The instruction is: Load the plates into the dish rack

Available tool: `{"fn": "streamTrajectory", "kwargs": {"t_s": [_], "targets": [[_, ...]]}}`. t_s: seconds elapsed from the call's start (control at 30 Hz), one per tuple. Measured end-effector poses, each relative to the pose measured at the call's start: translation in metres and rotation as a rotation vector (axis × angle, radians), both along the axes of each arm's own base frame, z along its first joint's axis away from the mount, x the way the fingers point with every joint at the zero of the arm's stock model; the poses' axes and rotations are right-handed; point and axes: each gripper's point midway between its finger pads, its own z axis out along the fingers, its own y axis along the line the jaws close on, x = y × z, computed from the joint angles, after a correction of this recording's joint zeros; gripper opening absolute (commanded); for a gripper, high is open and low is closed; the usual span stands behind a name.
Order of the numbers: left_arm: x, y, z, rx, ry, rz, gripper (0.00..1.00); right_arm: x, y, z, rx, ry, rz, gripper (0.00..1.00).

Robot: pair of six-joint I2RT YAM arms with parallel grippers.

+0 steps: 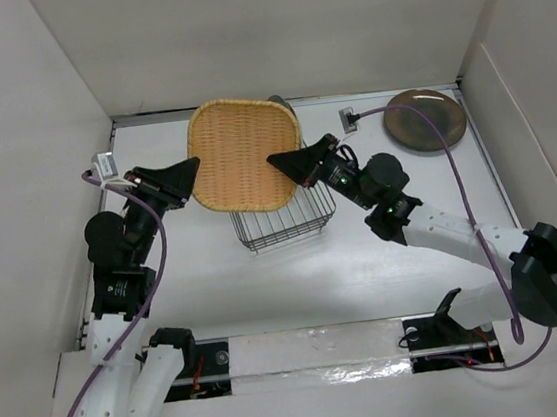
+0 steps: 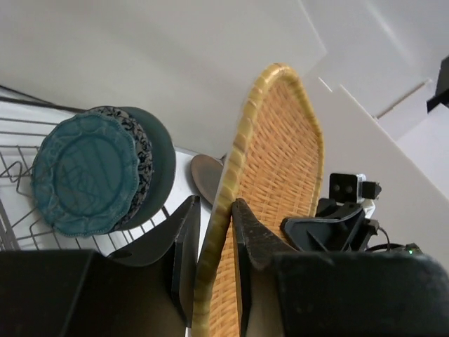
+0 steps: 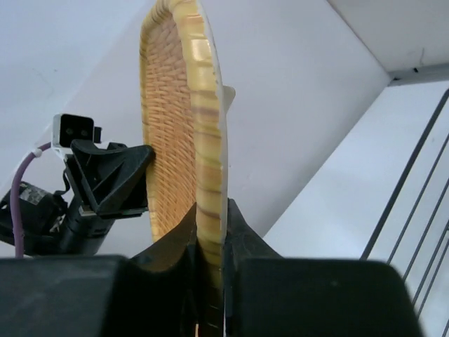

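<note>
While raised over the dish rack [image 1: 282, 223] by the far edge of the desk [image 1: 298, 287], pinched at opposite rims: orange plate [image 1: 242, 154] between left end effector [image 1: 193, 166] and right end effector [image 1: 275, 161].

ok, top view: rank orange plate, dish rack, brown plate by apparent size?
1. orange plate, though it's held up, nearer the camera.
2. dish rack, partly hidden under that plate, so its full extent is unsure.
3. brown plate, clearly smallest.

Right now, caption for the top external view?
Left end effector and right end effector hold the orange plate by opposite edges over the wire dish rack.
</note>
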Motion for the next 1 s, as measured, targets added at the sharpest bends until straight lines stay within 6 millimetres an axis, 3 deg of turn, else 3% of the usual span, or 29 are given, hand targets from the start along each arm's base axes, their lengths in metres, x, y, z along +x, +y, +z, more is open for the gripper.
{"fn": "streamTrajectory", "kwargs": {"t_s": [0.1,0.17,0.27,0.4,0.53,0.67,0.7,0.8,0.83,0.9,0.93,1.0], "targets": [[-0.005,-0.004,0.003,0.011,-0.018,-0.001,0.13,-0.007,-0.004,0.009,0.0,-0.043,-0.016,0.0],[-0.004,-0.001,-0.004,0.042,-0.006,0.023,0.37,-0.007,-0.003,0.006,-0.019,-0.04,-0.028,0.0],[-0.003,-0.004,-0.029,0.109,0.072,0.026,0.6,-0.006,0.0,-0.003,-0.096,-0.056,-0.057,0.0],[0.003,0.0,-0.048,0.227,0.155,0.059,0.68,0.01,0.0,-0.015,-0.269,-0.033,-0.136,0.0],[0.003,0.02,-0.039,0.309,0.14,0.173,0.71,0.027,-0.01,-0.017,-0.421,-0.011,-0.226,0.0],[-0.009,0.035,-0.014,0.315,0.065,0.257,0.66,0.045,-0.021,-0.007,-0.534,-0.002,-0.322,0.0],[-0.012,0.034,-0.011,0.316,0.047,0.253,0.62,0.05,-0.025,-0.011,-0.586,0.009,-0.351,0.0],[-0.018,0.024,-0.007,0.316,0.001,0.212,0.58,0.071,-0.023,0.005,-0.644,0.005,-0.422,0.0],[-0.017,0.019,-0.013,0.326,0.003,0.192,0.46,0.081,-0.023,0.007,-0.673,0.011,-0.456,0.0],[-0.013,0.009,-0.037,0.363,0.045,0.15,0.35,0.098,-0.021,0.006,-0.735,0.024,-0.522,0.0],[-0.01,0.004,-0.051,0.389,0.072,0.131,0.25,0.105,-0.021,0.003,-0.77,0.031,-0.552,0.0],[-0.009,-0.004,-0.075,0.432,0.121,0.096,0.16,0.119,-0.018,-0.011,-0.845,0.055,-0.592,0.0]]}}
